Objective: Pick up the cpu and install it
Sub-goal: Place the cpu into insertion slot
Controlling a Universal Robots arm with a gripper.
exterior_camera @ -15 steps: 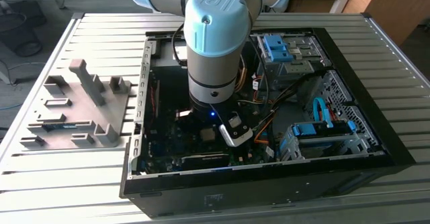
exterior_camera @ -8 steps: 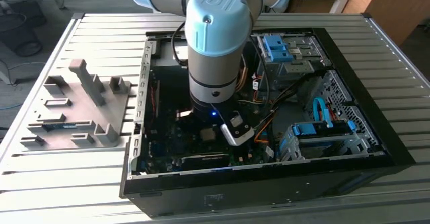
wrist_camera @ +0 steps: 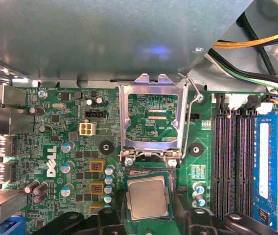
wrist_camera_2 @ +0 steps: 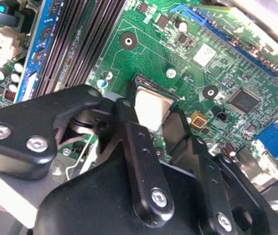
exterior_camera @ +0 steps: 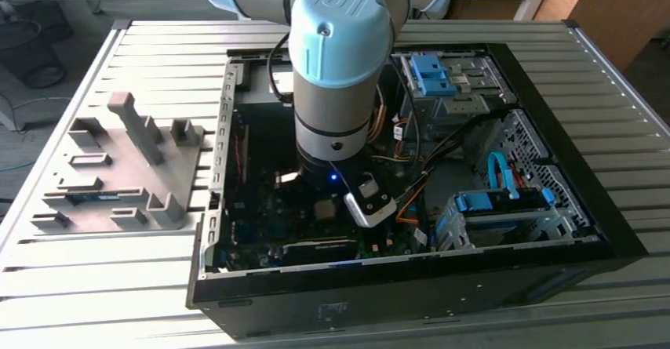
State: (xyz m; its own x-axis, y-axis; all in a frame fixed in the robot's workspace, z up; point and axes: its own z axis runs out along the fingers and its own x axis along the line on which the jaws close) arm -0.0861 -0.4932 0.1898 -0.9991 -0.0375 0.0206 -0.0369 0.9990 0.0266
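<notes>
The cpu [wrist_camera: 147, 197], a small square chip with a dull silver top, lies flat at the socket on the green motherboard [wrist_camera: 65, 127], just below the raised metal retention frame [wrist_camera: 151, 120]. In both wrist views my gripper [wrist_camera: 147, 211] straddles it, with a black finger close beside each of two opposite edges. The second wrist view shows the cpu [wrist_camera_2: 152, 108] between the still closing fingertips [wrist_camera_2: 124, 106] of the gripper [wrist_camera_2: 151, 116]. In the exterior view my arm [exterior_camera: 333, 74] reaches straight down into the open PC case [exterior_camera: 586, 231].
Black memory slots [wrist_camera: 232, 156] and a blue memory stick [wrist_camera: 265, 166] run beside the socket. Yellow and black cables [wrist_camera: 256, 44] hang close by. A drive cage with blue latches [exterior_camera: 503, 204] fills one corner of the case. A grey parts fixture [exterior_camera: 125, 176] sits on the table at the exterior view's left.
</notes>
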